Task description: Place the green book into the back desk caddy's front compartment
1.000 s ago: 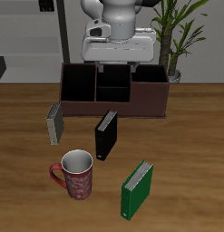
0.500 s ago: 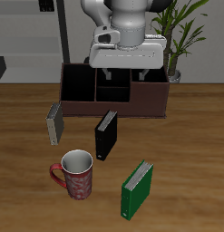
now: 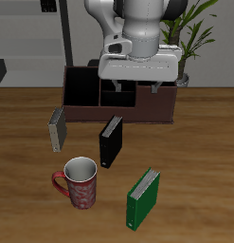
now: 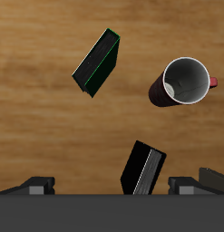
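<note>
The green book (image 3: 142, 198) stands on the wooden table near its front edge, beside the mug; it also shows in the wrist view (image 4: 97, 62). The dark reddish-brown desk caddy (image 3: 147, 110) stands at the back of the table. Its small front compartment (image 3: 114, 100) in the middle column is partly hidden by my gripper. My gripper (image 3: 135, 90) hangs above the caddy, open and empty, far from the green book. In the wrist view its fingers (image 4: 36, 186) show wide apart.
A black book (image 3: 110, 140) stands just in front of the caddy, also in the wrist view (image 4: 143, 169). A grey book (image 3: 57, 128) stands beside it. A red patterned mug (image 3: 79, 182) sits near the front edge. A potted plant (image 3: 189, 38) stands behind the caddy.
My gripper has come forward and lower, from behind the caddy to above it, drifting slightly sideways. The books, mug and caddy have not moved.
</note>
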Motion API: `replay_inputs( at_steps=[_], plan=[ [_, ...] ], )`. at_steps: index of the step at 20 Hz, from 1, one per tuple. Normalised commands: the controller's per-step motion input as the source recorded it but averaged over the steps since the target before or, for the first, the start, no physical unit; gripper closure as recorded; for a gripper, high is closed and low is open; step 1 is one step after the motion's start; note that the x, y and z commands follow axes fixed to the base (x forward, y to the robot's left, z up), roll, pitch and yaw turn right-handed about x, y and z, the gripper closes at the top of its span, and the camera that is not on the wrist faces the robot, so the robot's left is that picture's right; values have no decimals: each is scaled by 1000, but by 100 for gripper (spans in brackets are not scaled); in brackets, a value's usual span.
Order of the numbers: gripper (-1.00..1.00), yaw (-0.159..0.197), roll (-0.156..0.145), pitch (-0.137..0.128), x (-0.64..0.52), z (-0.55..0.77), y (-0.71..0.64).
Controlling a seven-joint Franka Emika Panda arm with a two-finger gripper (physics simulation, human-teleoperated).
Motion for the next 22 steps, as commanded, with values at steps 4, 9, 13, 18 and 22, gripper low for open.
replay_inputs(
  at_steps=[4, 9, 13, 18, 22],
  plan=[
    [-100, -59, -10, -20, 247, -17, 119],
    [-100, -26, -21, -7, 254, -52, 83],
    [-100, -31, -29, -28, 318, -17, 60],
    [-100, -54, -13, 19, 240, -68, 107],
    [-100, 19, 2, -14, 275, -82, 228]
  ],
)
